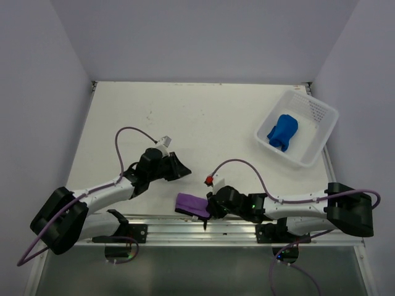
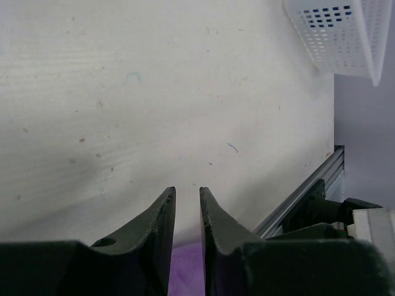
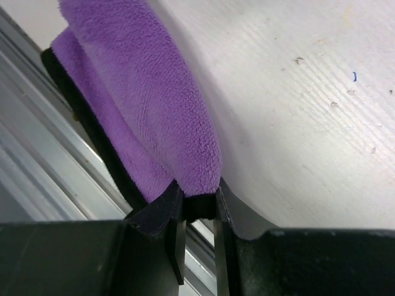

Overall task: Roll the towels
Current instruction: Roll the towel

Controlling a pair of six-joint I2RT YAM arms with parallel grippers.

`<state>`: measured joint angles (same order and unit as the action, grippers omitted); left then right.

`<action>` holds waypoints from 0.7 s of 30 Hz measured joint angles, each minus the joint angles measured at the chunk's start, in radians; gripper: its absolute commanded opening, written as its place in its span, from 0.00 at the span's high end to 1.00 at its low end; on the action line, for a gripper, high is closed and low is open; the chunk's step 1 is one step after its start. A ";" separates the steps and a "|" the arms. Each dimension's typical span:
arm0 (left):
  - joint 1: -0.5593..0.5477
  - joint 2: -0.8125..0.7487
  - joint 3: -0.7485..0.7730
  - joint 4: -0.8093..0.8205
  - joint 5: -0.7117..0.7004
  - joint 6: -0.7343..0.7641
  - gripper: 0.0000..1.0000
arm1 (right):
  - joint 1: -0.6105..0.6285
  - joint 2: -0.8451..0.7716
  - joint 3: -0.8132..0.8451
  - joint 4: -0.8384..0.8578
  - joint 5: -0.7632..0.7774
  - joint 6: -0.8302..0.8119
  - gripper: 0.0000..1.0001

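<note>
1. The purple towel (image 1: 191, 204) is seen as a soft, fleecy cloth with black trim along one edge. It is folded over itself into a loose, flattish bundle. It lies at the 6 o'clock edge of the table (image 1: 185, 117), just beside the ribbed aluminium rail (image 1: 160, 223).
2. The blue towel (image 1: 283, 131) is bunched into a lumpy royal-blue roll. It is laid inside the basket (image 1: 322, 116), a white rectangular tub of perforated plastic with rounded corners, set at 2 o'clock on the table.
3. The table surface is matt white, faintly grained and speckled with small marks.
4. The right arm is stretched low along the near edge towards 9 o'clock. The right fingers (image 1: 208, 211) are pinched on the black-trimmed end of the purple towel. In the right wrist view the pile is squeezed between the two dark, tapered tips.
5. The left arm is bent at the elbow, with its wrist turned towards 4 o'clock. The left fingers (image 1: 183, 169) are placed over bare table at about 11 o'clock from the purple towel and apart from it.
6. In the left wrist view only a narrow slit is left between the left fingers, and nothing is gripped there. A purple blur under them is possibly the towel, but it is too soft to be identified.
</note>
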<state>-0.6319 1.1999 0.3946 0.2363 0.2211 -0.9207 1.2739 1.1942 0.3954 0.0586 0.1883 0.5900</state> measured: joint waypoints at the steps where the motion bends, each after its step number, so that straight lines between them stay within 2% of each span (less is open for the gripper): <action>1: 0.003 0.000 0.018 -0.004 0.000 0.007 0.74 | 0.004 0.012 0.003 0.001 0.018 -0.002 1.00; 15: 0.003 0.008 0.061 -0.043 0.010 0.027 0.73 | 0.013 0.090 0.052 0.006 0.251 -0.017 1.00; 21: 0.003 0.013 0.076 -0.043 0.017 0.026 0.73 | 0.090 0.139 0.087 -0.013 0.404 -0.034 1.00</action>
<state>-0.6285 1.2133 0.4706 0.1928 0.2379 -0.8944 1.3643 1.3334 0.4820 0.0452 0.5919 0.5564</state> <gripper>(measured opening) 0.264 0.209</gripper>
